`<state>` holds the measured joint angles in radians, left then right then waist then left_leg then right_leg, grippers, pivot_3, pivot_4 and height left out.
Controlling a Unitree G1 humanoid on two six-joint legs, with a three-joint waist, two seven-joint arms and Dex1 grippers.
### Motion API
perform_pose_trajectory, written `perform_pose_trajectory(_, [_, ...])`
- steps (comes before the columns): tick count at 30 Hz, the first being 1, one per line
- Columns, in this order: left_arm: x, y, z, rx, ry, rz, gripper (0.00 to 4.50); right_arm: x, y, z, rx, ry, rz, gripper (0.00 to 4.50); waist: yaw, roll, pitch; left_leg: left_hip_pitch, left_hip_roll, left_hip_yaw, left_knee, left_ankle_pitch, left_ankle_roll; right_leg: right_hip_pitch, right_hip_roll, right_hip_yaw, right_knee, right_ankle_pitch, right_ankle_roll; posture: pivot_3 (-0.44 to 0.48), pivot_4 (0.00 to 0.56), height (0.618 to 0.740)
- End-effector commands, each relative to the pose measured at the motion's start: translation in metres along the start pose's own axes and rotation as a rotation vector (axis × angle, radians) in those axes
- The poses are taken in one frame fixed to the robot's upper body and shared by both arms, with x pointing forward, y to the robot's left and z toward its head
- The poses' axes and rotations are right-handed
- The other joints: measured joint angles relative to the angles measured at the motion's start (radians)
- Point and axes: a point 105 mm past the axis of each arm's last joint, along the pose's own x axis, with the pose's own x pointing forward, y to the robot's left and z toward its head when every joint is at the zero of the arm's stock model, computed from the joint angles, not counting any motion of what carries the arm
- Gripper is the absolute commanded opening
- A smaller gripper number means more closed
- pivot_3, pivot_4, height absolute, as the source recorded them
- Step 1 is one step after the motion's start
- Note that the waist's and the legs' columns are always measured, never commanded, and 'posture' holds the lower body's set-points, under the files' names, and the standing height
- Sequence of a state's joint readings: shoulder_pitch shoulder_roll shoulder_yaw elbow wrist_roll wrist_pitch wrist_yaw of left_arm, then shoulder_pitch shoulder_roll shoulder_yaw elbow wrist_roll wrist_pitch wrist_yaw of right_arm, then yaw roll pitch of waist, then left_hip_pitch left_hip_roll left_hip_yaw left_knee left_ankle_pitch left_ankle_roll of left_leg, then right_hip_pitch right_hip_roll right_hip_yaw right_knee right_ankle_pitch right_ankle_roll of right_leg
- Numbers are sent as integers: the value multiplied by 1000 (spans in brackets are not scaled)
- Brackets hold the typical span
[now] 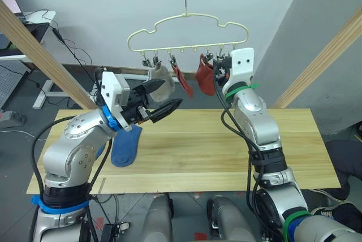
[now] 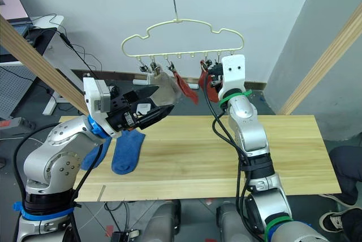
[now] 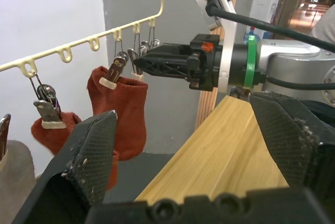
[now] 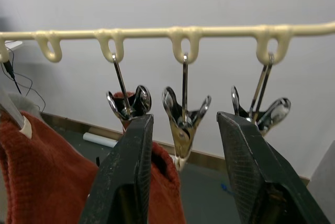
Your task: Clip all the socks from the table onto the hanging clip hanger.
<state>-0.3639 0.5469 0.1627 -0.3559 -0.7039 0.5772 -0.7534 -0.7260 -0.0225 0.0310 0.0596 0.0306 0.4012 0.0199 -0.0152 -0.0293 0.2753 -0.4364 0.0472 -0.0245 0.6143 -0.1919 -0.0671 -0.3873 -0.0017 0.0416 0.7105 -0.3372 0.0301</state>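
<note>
Beneath the clip hanger (image 1: pixel 186 31) you see a grey sock (image 1: pixel 160 81) and two rust-red socks (image 1: pixel 205 75) clipped up; your right gripper (image 4: pixel 183 169), fingers parted, brackets a bare clip (image 4: pixel 184 118). Your left gripper (image 1: pixel 160 99) hangs open and empty above the table (image 1: pixel 226 146), where blue socks (image 1: pixel 125 146) lie.

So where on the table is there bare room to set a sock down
Most of the table is bare, from the blue socks at its left end across to the right end. It is crowded under the clip hanger, where the left gripper, the right gripper and the hung socks sit close.
</note>
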Motion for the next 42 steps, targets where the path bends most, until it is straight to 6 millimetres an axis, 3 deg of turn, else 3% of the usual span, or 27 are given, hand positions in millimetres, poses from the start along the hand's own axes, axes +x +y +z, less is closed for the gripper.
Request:
perform_pose_trajectory(1, [-1, -7, 11, 53, -27, -18, 4500, 2, 0, 15, 6, -53, -12, 1999, 0, 0, 0, 0, 0, 0, 0, 0, 0, 0, 0, 0, 0, 0, 0, 124, 259, 740])
perform_pose_trajectory(13, [-3, -6, 9, 54, -20, -10, 4500, 6, 1, 21, 25, -70, -14, 1999, 1, 0, 0, 0, 0, 0, 0, 0, 0, 0, 0, 0, 0, 0, 0, 125, 266, 740])
perform_pose_trajectory(21, [-3, -6, 8, 55, -21, -7, 4500, 6, 2, 24, 44, -78, -3, 18, 2, 0, 0, 0, 0, 0, 0, 0, 0, 0, 0, 0, 0, 0, 0, 125, 266, 740])
perform_pose_trajectory(28, [-5, -5, 4, 52, -7, 5, 4500, 4, -2, 24, 25, -77, 16, 18, 5, 0, 0, 0, 0, 0, 0, 0, 0, 0, 0, 0, 0, 0, 0, 123, 270, 740])
perform_pose_trajectory(32, [-15, 6, -20, 58, 119, 66, 4500, 2, -8, 21, -8, -41, 101, 18, 7, 0, 0, 0, 0, 0, -1, 0, 0, 0, 0, 0, -1, 0, 0, 120, 270, 740])
perform_pose_trajectory(35, [-29, 22, -48, 59, 244, 173, 4500, 0, -20, 20, 7, 36, 193, 18, 11, 1, 0, 0, 0, 0, -1, 0, 0, 0, 0, 0, -1, 0, 0, 106, 272, 740])
perform_pose_trajectory(42, [-59, 55, -105, 135, 468, 380, 4500, -10, -22, 31, 174, 194, 377, 18, 13, 1, 1, 0, 1, 0, -2, 0, 1, 0, -1, 1, -2, 0, 0, 82, 275, 740])
